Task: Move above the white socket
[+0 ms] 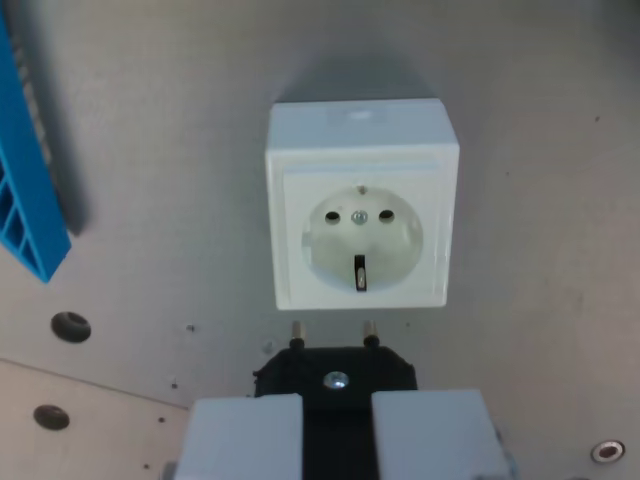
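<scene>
A white square socket (362, 205) sits on the grey surface, in the middle of the wrist view, with its round recess and two holes facing the camera. My gripper (338, 425) is at the bottom centre, its two white fingers (245, 440) shut on a black plug (336, 372). The plug's two metal pins (296, 332) point toward the socket and end just short of its lower edge.
A blue plastic part (25, 175) stands at the wrist view's left edge. Round holes (70, 327) and a screw head (607, 451) mark the grey board. A board seam runs across the lower left.
</scene>
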### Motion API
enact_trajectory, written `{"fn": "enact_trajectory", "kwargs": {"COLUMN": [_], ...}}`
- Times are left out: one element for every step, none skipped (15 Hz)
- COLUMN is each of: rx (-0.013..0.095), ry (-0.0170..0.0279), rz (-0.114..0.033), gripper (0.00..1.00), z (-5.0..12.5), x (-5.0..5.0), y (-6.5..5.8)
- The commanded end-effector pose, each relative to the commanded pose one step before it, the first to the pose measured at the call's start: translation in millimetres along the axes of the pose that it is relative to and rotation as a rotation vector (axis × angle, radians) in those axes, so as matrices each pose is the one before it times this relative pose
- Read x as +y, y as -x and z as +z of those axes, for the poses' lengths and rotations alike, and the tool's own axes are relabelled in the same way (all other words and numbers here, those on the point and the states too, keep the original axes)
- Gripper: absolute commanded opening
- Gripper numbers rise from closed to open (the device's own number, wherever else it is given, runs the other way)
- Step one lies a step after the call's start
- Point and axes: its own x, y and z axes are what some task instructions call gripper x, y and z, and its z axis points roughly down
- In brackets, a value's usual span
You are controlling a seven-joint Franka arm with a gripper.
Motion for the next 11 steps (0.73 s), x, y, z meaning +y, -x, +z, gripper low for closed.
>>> {"fn": "enact_trajectory", "kwargs": {"rx": [0.0920, 0.0007, -0.0010, -0.0026, 0.0005, -0.0022, -0.0002, -0.0016, 0.0001, 0.0014, 0.0011], "ry": [0.04352, 0.00103, 0.00072, -0.00020, 0.00087, -0.00044, 0.00034, -0.00027, 0.00038, 0.00080, 0.00057], "rz": [-0.0363, 0.0008, 0.0030, 0.0016, -0.0003, -0.0003, 0.0002, -0.0006, -0.0007, -0.0004, -0.0001], "gripper": [0.00, 0.00, 0.00, 0.00, 0.00, 0.00, 0.00, 0.00, 0.00, 0.00, 0.00], "z": [16.22, 4.54, 4.03, 3.51, 2.98, 2.49, 2.06, 1.67, 1.36, 1.10, 0.93], "x": [6.19, 0.73, 0.61, 0.45, 0.28, 0.14, 0.08, 0.06, 0.06, 0.07, 0.06], "y": [6.02, 0.51, 0.48, 0.43, 0.38, 0.35, 0.34, 0.34, 0.36, 0.34, 0.33]}}
